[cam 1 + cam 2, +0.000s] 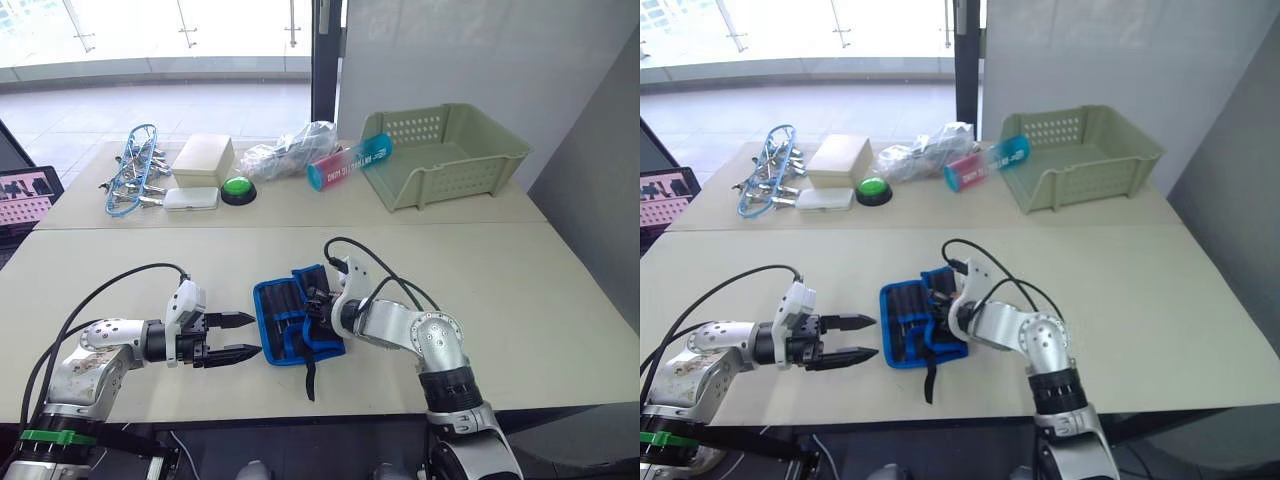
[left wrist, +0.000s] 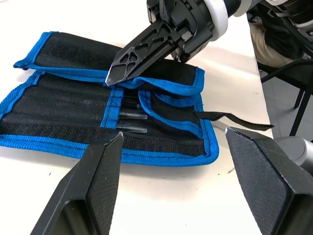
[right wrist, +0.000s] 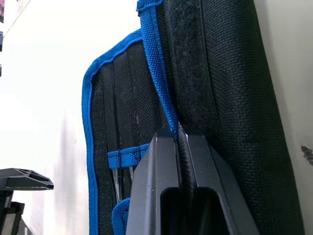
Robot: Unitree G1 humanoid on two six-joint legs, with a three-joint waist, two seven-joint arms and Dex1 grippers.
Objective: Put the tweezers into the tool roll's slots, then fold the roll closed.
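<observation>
Pinching the blue-edged flap of the roll [image 1: 297, 315] between closed fingers, the right gripper [image 1: 318, 303] sits at the roll's right side, on the panel that has to come over the slots. The roll lies near the front edge of the table [image 1: 520, 290], between the two arms, its long axis running away from the robot and its strap [image 1: 309, 378] trailing toward the front edge. In the left wrist view the slots [image 2: 73, 110] run across the inner face, and clear tips of the tweezers [image 2: 131, 116] show past a blue band, so the tweezers look seated already; how many are in I cannot tell. The fold is therefore the step in hand, as I judge it. The move turns on this: the held flap is on the right, the open panel stretches toward the left gripper [image 1: 232, 336], so the flap must travel leftward across the roll's short axis. The left gripper waits just beside the roll's left edge with fingers spread and empty, pointing at it, well placed to pin that edge. The table to either side of the roll is bare; the basket [image 1: 440, 155] and other clutter stand well apart at the back. The strap could snag beneath the fold.
</observation>
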